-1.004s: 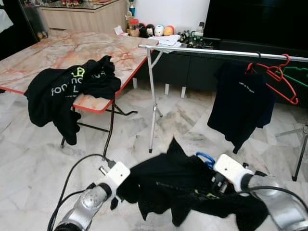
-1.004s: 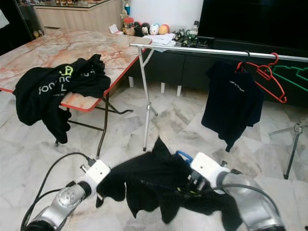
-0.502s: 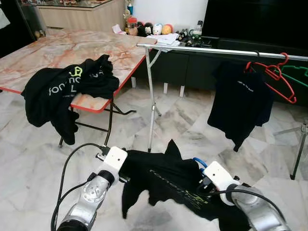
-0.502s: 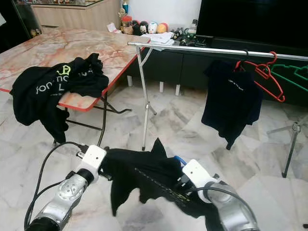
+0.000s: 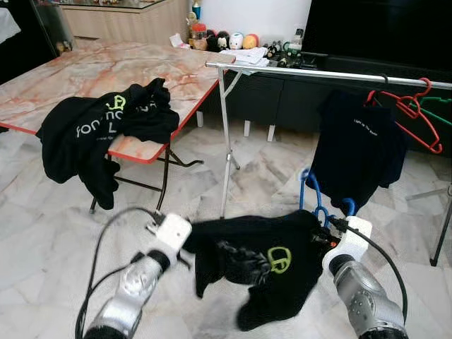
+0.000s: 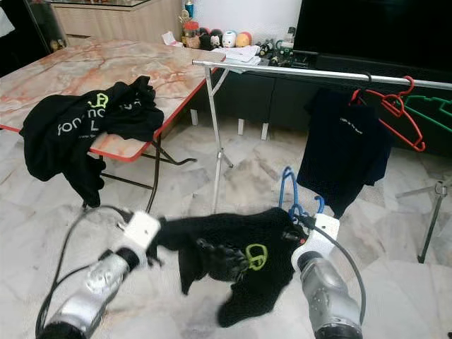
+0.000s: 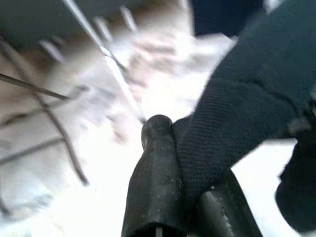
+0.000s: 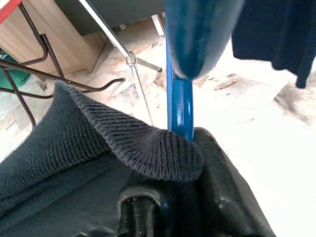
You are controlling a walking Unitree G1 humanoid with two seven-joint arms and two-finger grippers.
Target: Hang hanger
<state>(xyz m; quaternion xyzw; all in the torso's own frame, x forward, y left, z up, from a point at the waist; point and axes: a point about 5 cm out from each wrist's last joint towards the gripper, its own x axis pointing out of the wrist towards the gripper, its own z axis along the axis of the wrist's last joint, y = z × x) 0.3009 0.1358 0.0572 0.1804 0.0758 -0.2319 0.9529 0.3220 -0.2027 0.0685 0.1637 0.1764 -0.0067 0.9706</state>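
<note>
Now both hands — left hand (image 7: pixel 170 197), right hand (image 8: pixel 177 210) — pinch ribbed-knit black shirt (image 5: pixel 265 258).

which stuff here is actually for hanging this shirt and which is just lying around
In the job:
- black shirt, held between both grippers
- blue hanger inside it
- left gripper
- right gripper
- clothes rail

Lying about:
- black shirts on the marble table
- dark shirt hanging on the rail
- red hanger
- green hanger
</note>
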